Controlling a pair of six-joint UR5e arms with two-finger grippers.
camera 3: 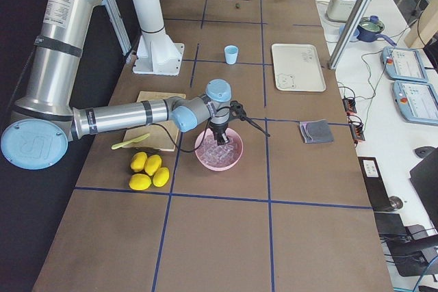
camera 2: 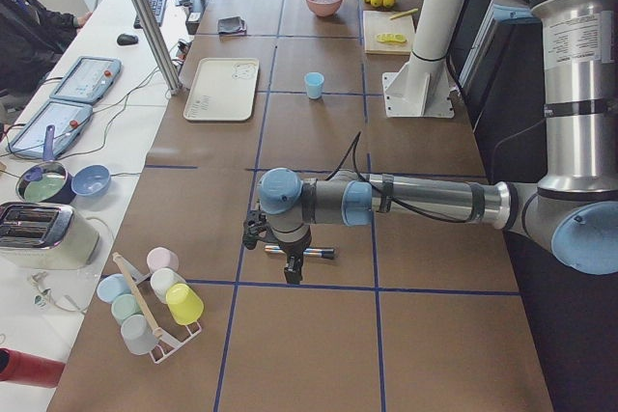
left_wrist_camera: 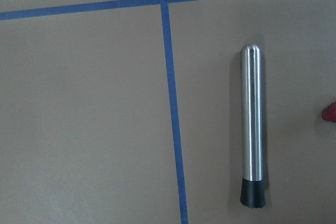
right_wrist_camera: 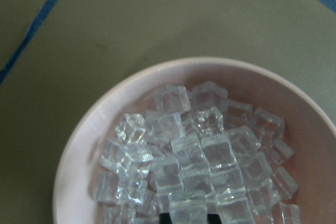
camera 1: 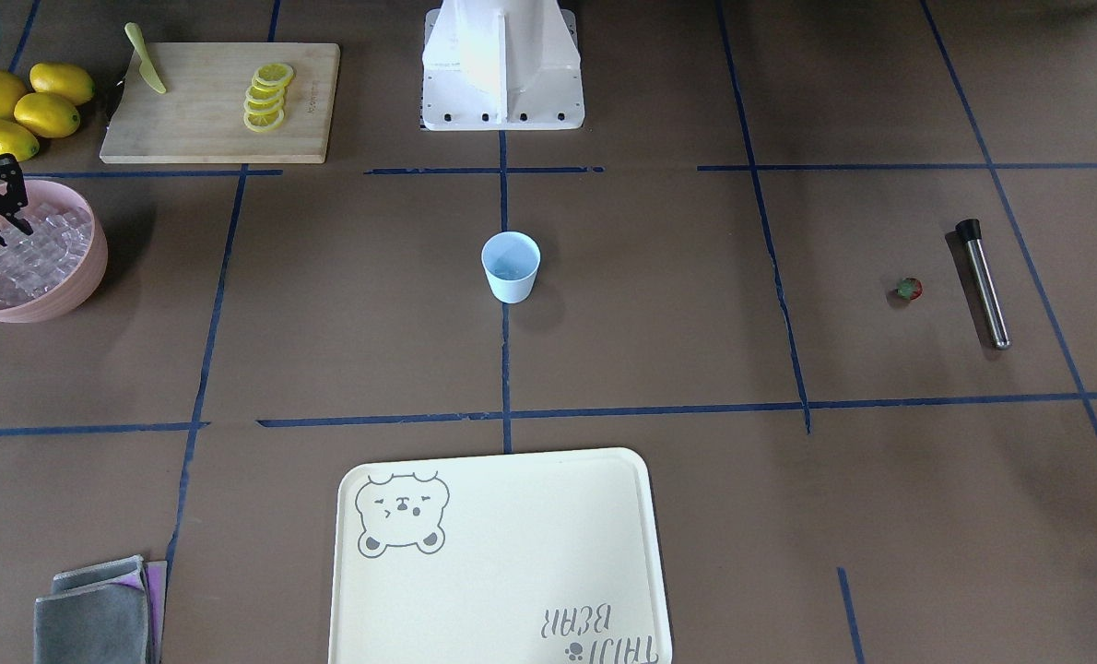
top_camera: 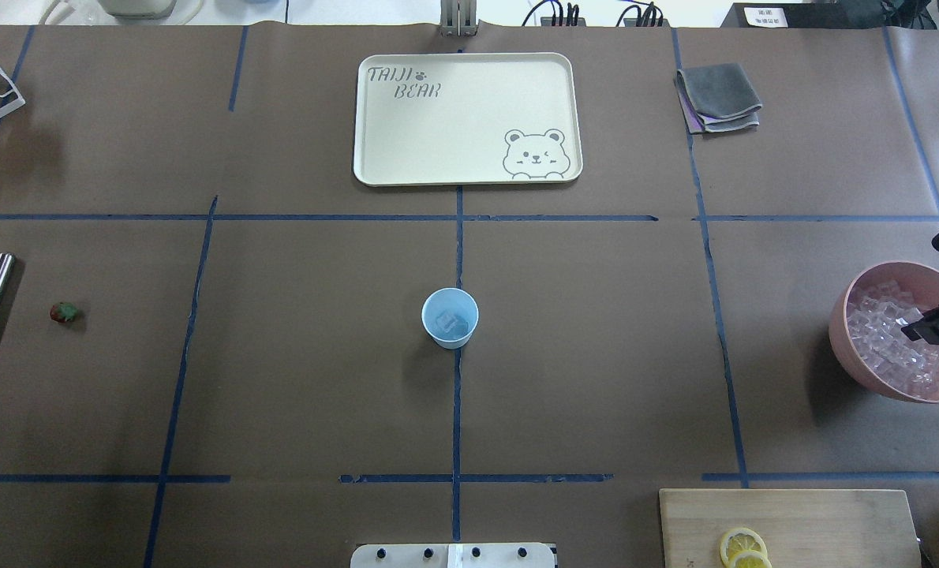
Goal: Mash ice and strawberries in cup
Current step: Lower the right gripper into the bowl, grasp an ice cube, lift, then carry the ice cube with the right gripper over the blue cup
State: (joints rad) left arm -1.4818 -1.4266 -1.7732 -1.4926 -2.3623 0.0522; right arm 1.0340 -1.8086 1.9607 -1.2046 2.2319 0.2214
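The pale-blue cup (camera 1: 511, 267) stands upright at the table's middle with an ice cube (top_camera: 451, 322) inside. The pink bowl (camera 1: 88, 267) holds several ice cubes (right_wrist_camera: 210, 150). My right gripper (right_wrist_camera: 188, 217) is down in the bowl, its tips against both sides of one cube; it also shows in the overhead view (top_camera: 915, 330). The strawberry (camera 1: 909, 290) lies on the table beside a steel muddler (camera 1: 984, 284). My left gripper (camera 2: 290, 272) hovers over the muddler (left_wrist_camera: 251, 129); it is wide open.
A cutting board (camera 1: 207, 120) with lemon slices and a green knife (camera 1: 147, 60) lies near whole lemons (camera 1: 28, 106). A cream bear tray (camera 1: 502, 563) and folded grey cloths (camera 1: 97, 613) sit on the operators' side. The robot base (camera 1: 502, 74) is behind the cup.
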